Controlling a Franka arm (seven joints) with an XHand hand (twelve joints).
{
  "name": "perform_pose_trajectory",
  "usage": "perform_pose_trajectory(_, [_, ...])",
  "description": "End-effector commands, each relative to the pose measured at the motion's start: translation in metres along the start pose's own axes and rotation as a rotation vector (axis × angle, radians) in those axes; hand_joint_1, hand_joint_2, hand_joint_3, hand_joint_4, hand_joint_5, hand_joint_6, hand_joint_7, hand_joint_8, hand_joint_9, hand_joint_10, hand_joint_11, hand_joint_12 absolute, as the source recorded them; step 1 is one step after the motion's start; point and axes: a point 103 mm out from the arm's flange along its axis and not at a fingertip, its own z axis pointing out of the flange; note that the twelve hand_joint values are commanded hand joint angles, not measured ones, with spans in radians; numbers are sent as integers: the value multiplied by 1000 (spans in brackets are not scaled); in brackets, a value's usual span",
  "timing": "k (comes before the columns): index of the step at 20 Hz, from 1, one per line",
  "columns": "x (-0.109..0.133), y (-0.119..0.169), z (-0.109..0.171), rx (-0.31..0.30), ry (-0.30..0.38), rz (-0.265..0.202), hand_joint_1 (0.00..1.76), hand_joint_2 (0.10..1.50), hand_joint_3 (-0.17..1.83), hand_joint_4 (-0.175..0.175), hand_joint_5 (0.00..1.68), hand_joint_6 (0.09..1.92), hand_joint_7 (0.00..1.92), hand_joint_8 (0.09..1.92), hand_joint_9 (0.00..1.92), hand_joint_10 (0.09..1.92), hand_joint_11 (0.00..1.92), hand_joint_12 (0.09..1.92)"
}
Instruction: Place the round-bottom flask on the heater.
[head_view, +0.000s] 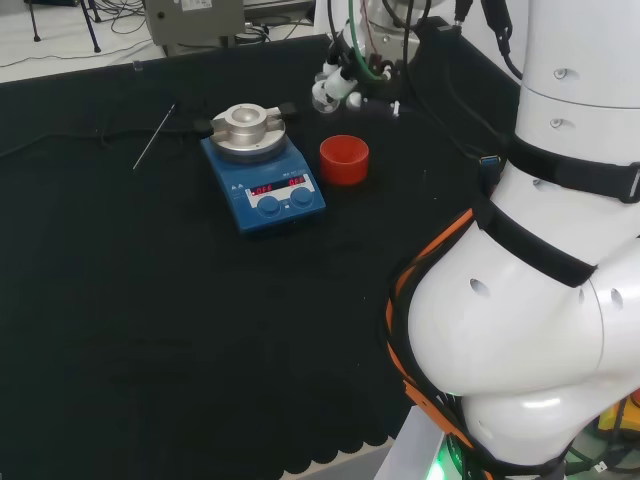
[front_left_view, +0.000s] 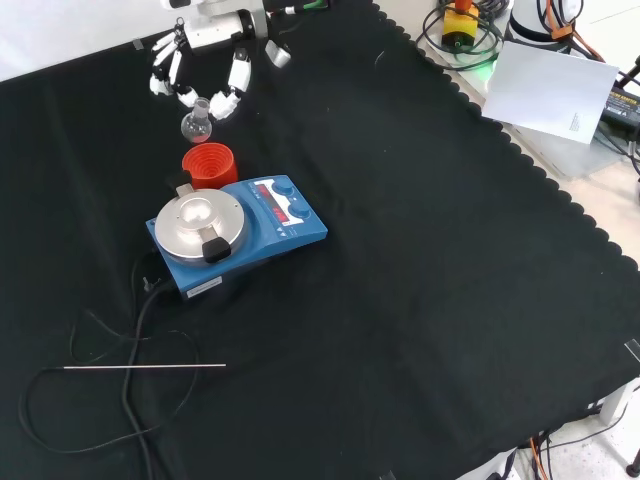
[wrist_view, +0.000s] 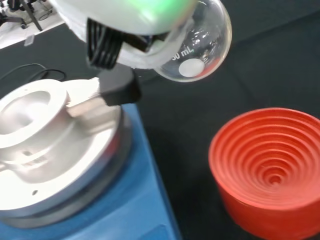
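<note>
Flask: the round-bottom flask (front_left_view: 196, 125) is a small ball of clear glass with a short neck. It looks empty inside. It has a white spot and some print on its side, seen close in the wrist view (wrist_view: 197, 42).
Where the flask is: up in the air, in the hand, over the black cloth. In the front view it hangs just above the red stand and is not touching it. It is not on the heater.
Hand: the hand (front_left_view: 205, 60) is black and white. Its fingers (front_left_view: 236, 85) bend down around the neck of the flask and pinch it.
Red stand: the red stand (front_left_view: 209, 164) is a round cup shape with ring steps going down inside, like little stairs (wrist_view: 270, 167). Nothing is in it. It sits just beside the heater.
Heater: the heater (front_left_view: 240, 232) is a flat blue box with two round knobs and red lights. On top is a shiny round metal block (head_view: 246, 128) with a bowl-shaped dip. The dip is empty.
Rod: a thin, straight metal rod (front_left_view: 145, 367) lies on the cloth, well apart from the heater.
Cloth: the black cloth (front_left_view: 420, 280) is soft, with a wavy edge.
</note>
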Motion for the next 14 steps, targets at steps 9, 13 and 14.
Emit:
perform_pose_trajectory(9, [61,6,-3,47,-11,-70,1124,586,889,126,1175,962,451,654,648,616,264,1325])
perform_pose_trajectory(13, [73,12,2,58,-7,-85,1124,585,890,127,1177,960,452,654,647,616,264,1325])
perform_pose_trajectory(14, [75,13,3,60,-7,-88,1124,584,891,128,1177,960,452,654,647,616,264,1325])
